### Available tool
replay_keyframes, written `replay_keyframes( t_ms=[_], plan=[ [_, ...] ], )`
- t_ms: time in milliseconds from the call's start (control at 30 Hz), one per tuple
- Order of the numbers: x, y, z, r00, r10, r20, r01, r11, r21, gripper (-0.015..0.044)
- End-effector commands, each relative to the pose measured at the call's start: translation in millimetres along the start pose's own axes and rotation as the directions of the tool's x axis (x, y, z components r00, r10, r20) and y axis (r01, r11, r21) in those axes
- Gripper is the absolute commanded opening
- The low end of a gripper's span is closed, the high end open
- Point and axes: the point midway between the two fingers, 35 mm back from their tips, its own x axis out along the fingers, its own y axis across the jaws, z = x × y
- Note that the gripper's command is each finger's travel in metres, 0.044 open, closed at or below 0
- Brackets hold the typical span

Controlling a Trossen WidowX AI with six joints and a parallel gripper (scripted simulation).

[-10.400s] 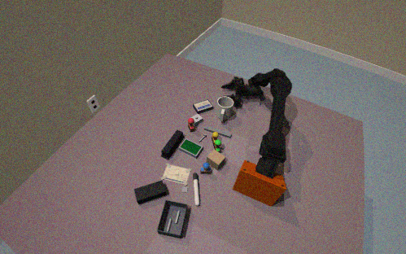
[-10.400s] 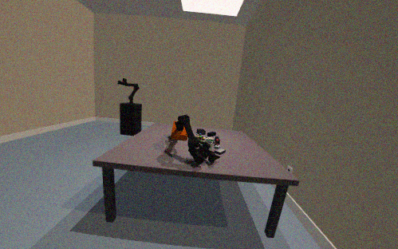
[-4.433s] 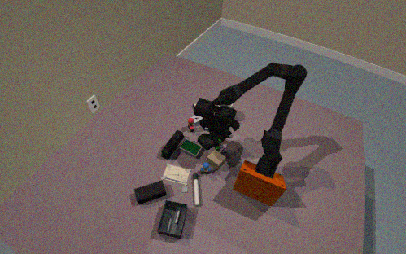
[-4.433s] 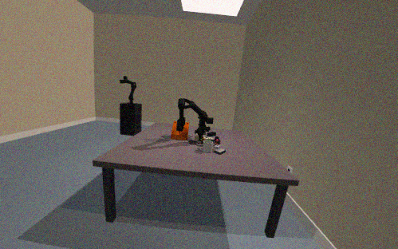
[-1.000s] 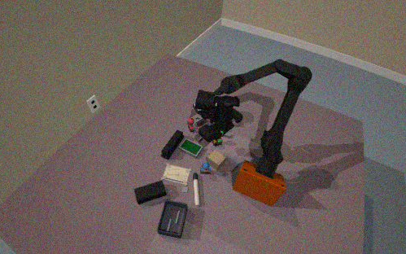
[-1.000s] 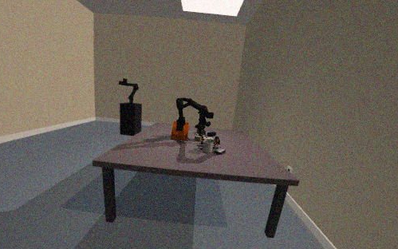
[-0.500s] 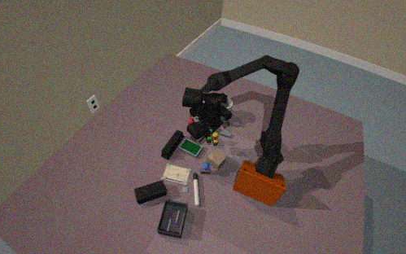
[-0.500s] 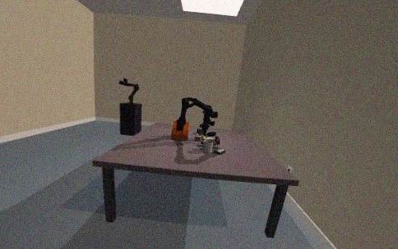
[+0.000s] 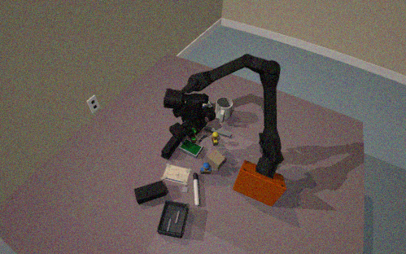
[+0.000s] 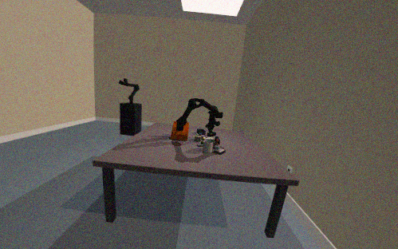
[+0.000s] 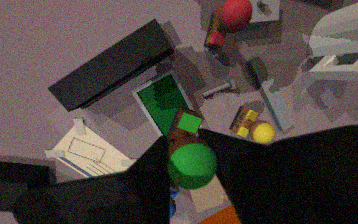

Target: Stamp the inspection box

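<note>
My gripper (image 9: 193,129) (image 11: 182,137) is shut on the green-knobbed stamp (image 11: 192,165), which has a brown body and a green patch on its side. In the wrist view the stamp overlaps the lower right corner of the green ink pad (image 9: 190,148) (image 11: 152,108); its height above the pad cannot be told. The PASS lettering cannot be read. The card (image 9: 176,174) (image 11: 111,162) lies taped down beyond the pad, with an outlined box and text lines. The box looks blank in the wrist view. The stamp's underside is hidden.
A black bar (image 9: 172,143) (image 11: 111,66) is beside the pad. Yellow (image 9: 215,137) (image 11: 263,132), blue (image 9: 206,168) and red (image 11: 236,15) stamps stand around. Also there are a tan block (image 9: 216,159), a mug (image 9: 224,108), a marker (image 9: 196,190), a black box (image 9: 150,192) and a dark tray (image 9: 173,233).
</note>
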Motion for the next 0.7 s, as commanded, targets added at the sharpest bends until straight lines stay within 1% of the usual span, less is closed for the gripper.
replay_keyframes(
  t_ms=[0, 667],
  plan=[
    [-0.2, 7.2, 4.6, 1.000, 0.005, 0.002, -0.005, 1.000, 0.005, 0.0000],
    [11.4, 7.6, 5.1, 1.000, 0.006, 0.002, -0.006, 1.000, 0.004, 0.0000]
  ],
)
